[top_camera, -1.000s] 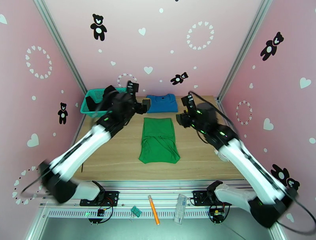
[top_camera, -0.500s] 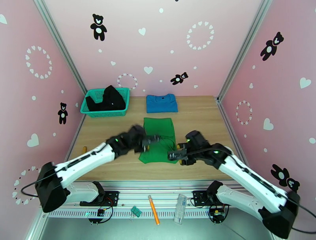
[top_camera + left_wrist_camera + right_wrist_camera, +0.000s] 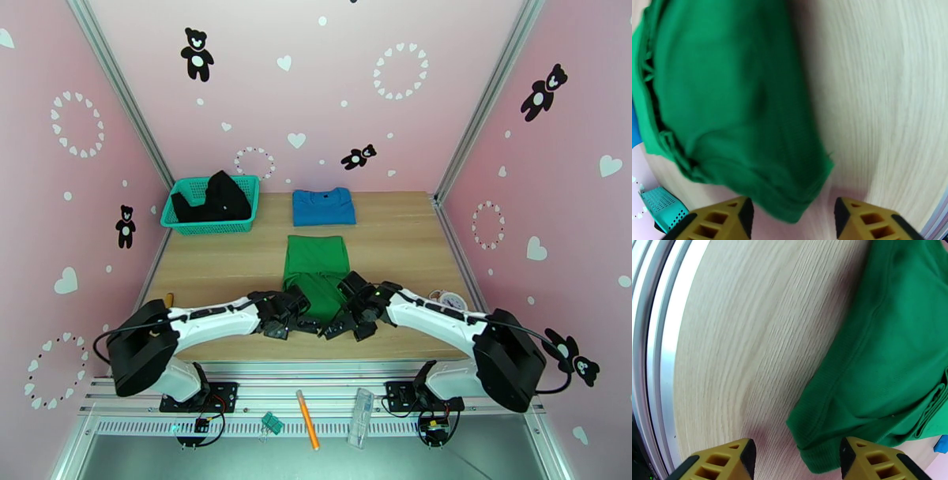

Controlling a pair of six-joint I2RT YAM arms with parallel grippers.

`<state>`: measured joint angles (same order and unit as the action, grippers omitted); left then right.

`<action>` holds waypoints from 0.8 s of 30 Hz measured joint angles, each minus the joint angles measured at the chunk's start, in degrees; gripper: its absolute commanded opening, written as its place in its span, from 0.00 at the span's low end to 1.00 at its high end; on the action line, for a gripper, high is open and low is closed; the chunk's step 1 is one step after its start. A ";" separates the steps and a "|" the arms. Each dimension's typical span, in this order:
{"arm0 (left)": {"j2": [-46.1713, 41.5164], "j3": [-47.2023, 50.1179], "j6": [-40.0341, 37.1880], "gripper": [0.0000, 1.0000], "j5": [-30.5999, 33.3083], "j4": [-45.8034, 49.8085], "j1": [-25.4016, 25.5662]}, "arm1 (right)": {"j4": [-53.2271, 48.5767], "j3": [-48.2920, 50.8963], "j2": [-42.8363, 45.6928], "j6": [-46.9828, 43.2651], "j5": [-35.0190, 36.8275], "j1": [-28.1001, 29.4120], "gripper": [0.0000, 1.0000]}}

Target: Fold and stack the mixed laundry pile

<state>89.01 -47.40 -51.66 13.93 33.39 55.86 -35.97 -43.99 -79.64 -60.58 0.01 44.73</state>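
The bright green garment (image 3: pixel 316 268) lies partly folded at the table's middle. Both grippers are low at its near edge. My left gripper (image 3: pixel 295 320) is at the near left corner; in the left wrist view the green corner (image 3: pixel 790 205) pokes between its yellow fingers (image 3: pixel 725 221), which stand apart. My right gripper (image 3: pixel 341 324) is at the near right corner, and the green hem (image 3: pixel 817 449) sits between its spread fingers (image 3: pixel 877 461). A folded blue shirt (image 3: pixel 322 207) rests at the back. The black garment (image 3: pixel 213 197) is heaped in the basket.
The teal mesh basket (image 3: pixel 175 219) stands at the back left corner. A small round white object (image 3: pixel 450 300) lies by the right table edge, and a small orange item (image 3: pixel 168 299) by the left edge. An orange pen (image 3: pixel 306 430) and a clear plastic piece (image 3: pixel 361 417) lie on the front ledge.
Both arms swung from the back of the table toward me and dropped to the green garment's near corners. The left jaws have narrowed somewhat.
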 measured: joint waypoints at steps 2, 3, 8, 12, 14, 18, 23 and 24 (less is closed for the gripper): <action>0.94 0.00 -0.11 0.51 0.00 -0.57 0.15 | 0.63 0.00 -0.59 -0.04 0.68 0.00 0.59; 1.60 0.00 -0.31 0.47 0.00 -0.90 0.17 | 1.07 0.00 -1.16 -0.07 1.05 0.00 0.57; 4.00 -1.68 -0.70 0.23 0.02 1.57 0.68 | 2.62 0.00 -4.55 0.04 2.27 -0.42 0.48; 6.10 -3.96 -0.87 0.04 0.48 3.93 0.87 | 3.48 0.00 -6.34 0.24 2.73 -1.38 0.31; 6.36 -4.61 -1.03 0.00 0.55 4.74 0.85 | 3.89 0.00 -6.45 0.42 2.95 -1.73 0.19; 7.04 -5.62 -0.55 0.00 0.46 5.57 0.68 | 4.50 -0.02 -6.49 0.85 3.67 -2.25 0.00; 7.28 -6.38 -0.20 0.00 0.24 5.60 0.15 | 4.22 -0.11 -4.52 1.51 4.20 -2.93 0.00; 7.08 -6.49 -0.17 0.00 0.20 5.31 -0.02 | 4.09 -0.33 -3.13 1.75 3.96 -3.37 0.00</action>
<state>96.09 -53.89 -51.83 14.13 38.70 55.83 -31.88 -44.31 -82.76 -58.83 3.97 41.36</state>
